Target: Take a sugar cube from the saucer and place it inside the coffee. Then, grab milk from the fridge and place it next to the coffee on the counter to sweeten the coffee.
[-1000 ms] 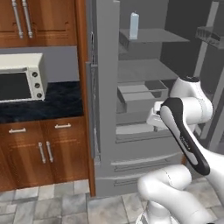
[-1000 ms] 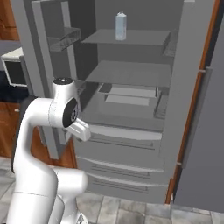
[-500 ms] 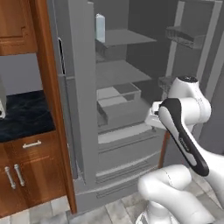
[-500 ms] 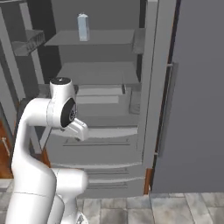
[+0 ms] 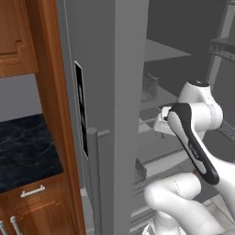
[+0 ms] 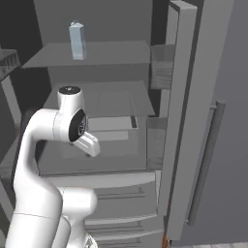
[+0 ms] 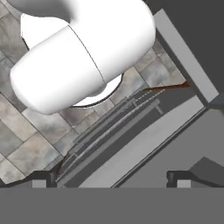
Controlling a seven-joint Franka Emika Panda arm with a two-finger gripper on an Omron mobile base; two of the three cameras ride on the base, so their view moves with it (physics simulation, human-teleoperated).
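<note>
Milk (image 6: 77,41) upright on upper fridge (image 6: 189,121) shelf, left of open door. Counter (image 5: 25,153) at left beside fridge, over wooden cabinets (image 5: 34,206). Gripper (image 7: 111,179) empty, fingertips (image 7: 41,178) spread wide, aimed down at tiled floor (image 7: 26,140) and fridge base.

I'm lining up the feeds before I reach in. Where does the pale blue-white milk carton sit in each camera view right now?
Left base view: I cannot find it; the grey fridge door stands across the upper shelves.
Right base view: the pale blue-white gabled milk carton stands upright at upper left, on the top grey fridge shelf.
Hand view: the camera looks down at the tiled floor and fridge base; no carton.
Shared landmark: the tall grey fridge.
</note>
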